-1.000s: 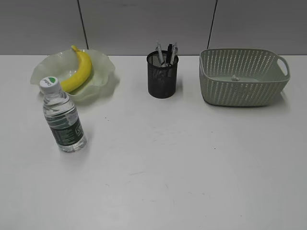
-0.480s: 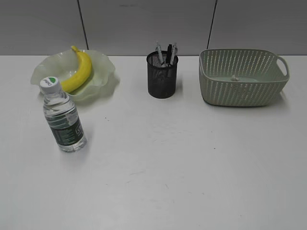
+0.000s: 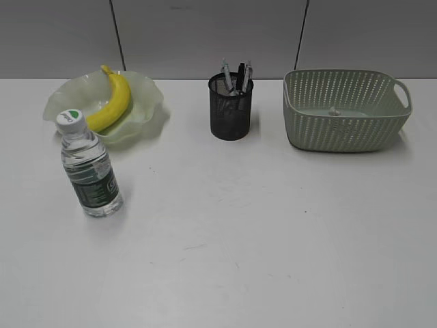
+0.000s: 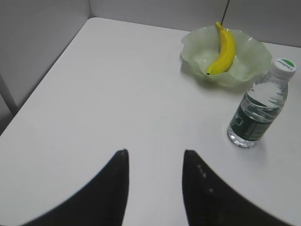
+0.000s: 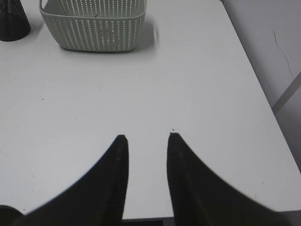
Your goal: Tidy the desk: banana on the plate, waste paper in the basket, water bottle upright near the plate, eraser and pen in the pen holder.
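Slanted front view (wrists low, outward)

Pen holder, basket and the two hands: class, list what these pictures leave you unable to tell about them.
- Pen holder, exterior view: pens stick out, but the dark mesh hides any eraser inside.
- Basket, exterior view: a small pale lump lies inside, too small to identify.
- Pen holder, right wrist view: cut off by the top left corner.
- Left hand and right hand: absent from the exterior view.

Yellow banana (image 3: 116, 100), pale green perforated basket (image 3: 345, 130), black mesh pen holder (image 3: 231, 113).
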